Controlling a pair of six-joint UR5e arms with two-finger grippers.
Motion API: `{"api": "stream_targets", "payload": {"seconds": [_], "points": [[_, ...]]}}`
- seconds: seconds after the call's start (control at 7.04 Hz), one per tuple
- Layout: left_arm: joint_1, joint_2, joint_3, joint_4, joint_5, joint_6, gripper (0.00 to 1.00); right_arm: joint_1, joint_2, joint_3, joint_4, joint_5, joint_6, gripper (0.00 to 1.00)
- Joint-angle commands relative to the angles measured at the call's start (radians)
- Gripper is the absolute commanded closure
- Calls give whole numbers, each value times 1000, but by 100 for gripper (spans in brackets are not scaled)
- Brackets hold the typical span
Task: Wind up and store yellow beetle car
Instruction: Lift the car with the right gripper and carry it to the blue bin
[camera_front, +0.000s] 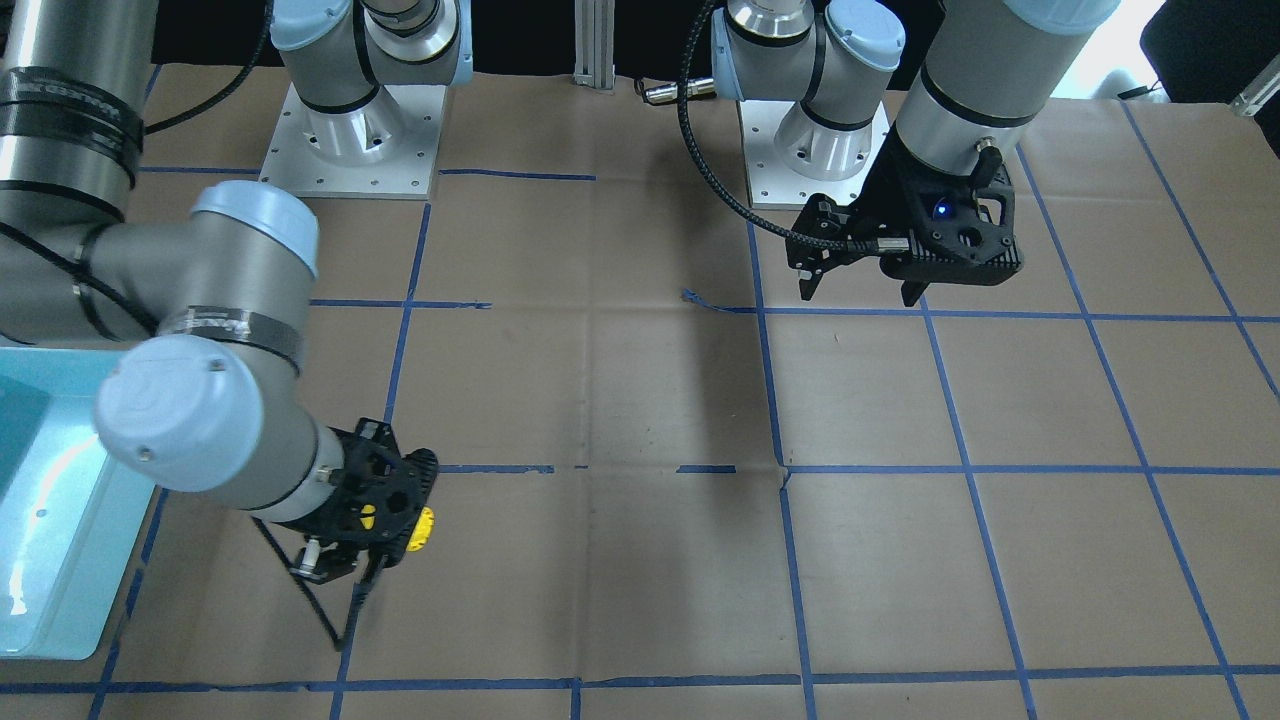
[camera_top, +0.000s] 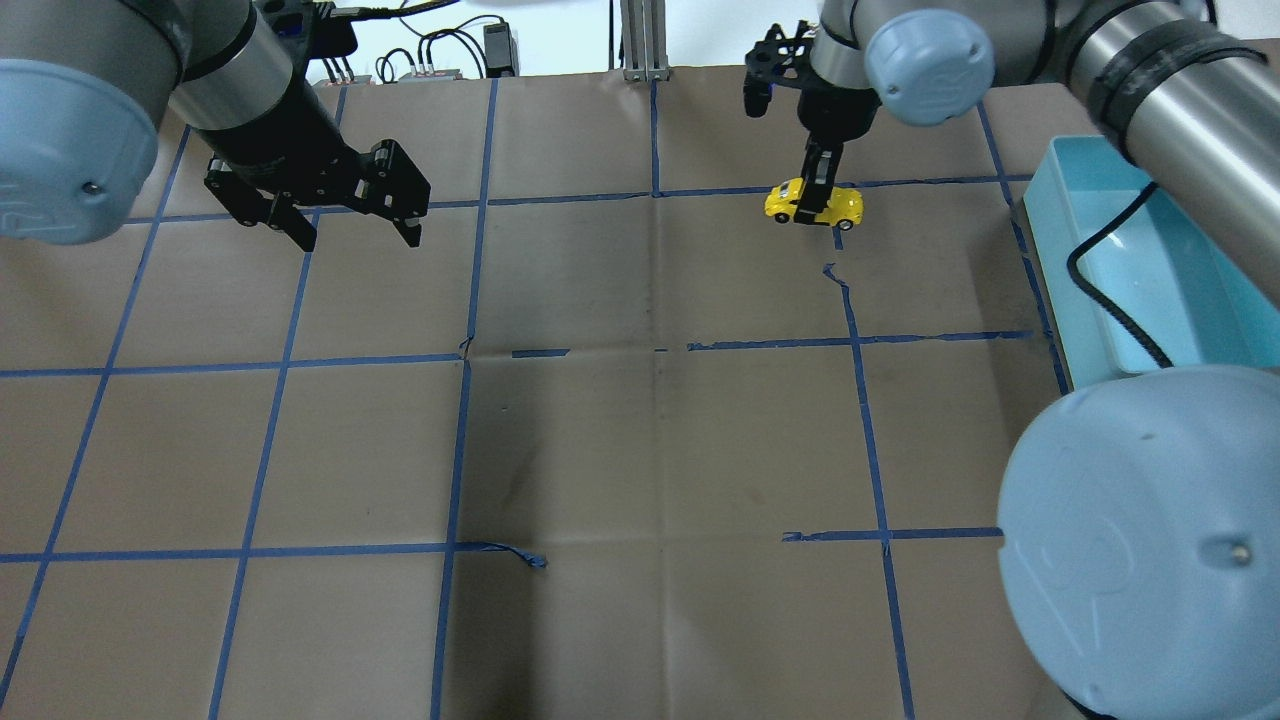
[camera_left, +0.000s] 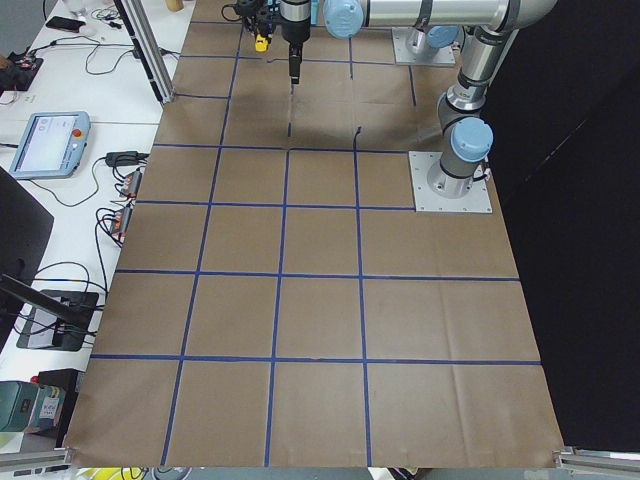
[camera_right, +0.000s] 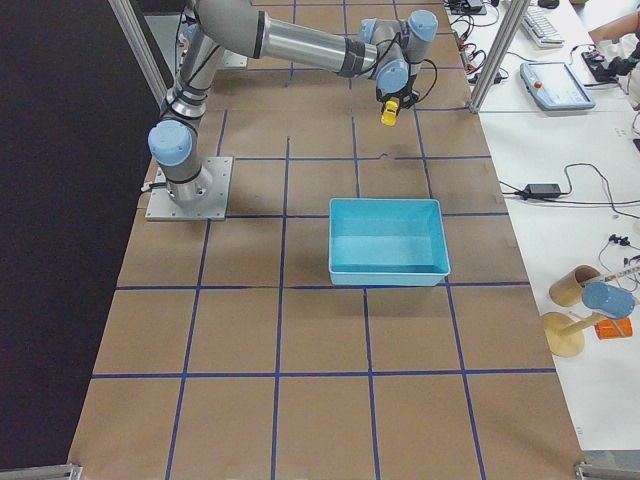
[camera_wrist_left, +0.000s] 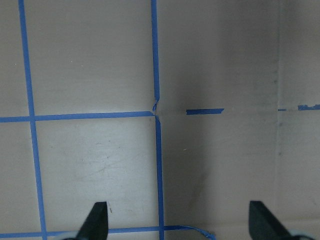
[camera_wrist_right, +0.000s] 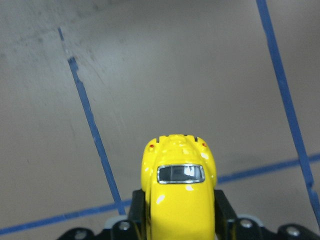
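Far out from the base, at the right side of the counter (camera_top: 650, 450): a light-blue tray (camera_top: 1200, 290) on brown paper gridded with blue tape (camera_wrist_left: 154, 50). Nearer the base, on the left side: the left claw (camera_top: 358, 238), held above the paper with jaws spread wide apart, tips pointing down over bare paper beside a crossing of tape lines. Farthest out, toward the operators' edge: the right claw (camera_top: 812, 208), clamped on the yellow beetle car (camera_top: 848, 203), black fingers pressed against both flanks in the wrist view, a small dark window and two red dots showing on the glossy body. Held close over a blue line, apparently lifted clear of the paper, well apart from the tray. Beyond the counter's far edge: a tablet-like pendant (camera_left: 48, 145) among cables.
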Motion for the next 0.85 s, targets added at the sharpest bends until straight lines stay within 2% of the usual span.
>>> {"api": "stream_targets", "payload": {"seconds": [0.0, 0.43, 0.57, 0.71], "points": [[0, 0, 0, 1, 2, 0, 1, -103, -29, -19, 36, -56, -11, 90], [0, 0, 0, -1, 3, 0, 1, -120, -85, -4, 34, -39, 24, 89], [0, 0, 0, -1, 3, 0, 1, -139, -120, -1, 51, -28, 204, 88], [0, 0, 0, -1, 3, 0, 1, -139, -194, 16, 113, -27, 465, 84]]}}
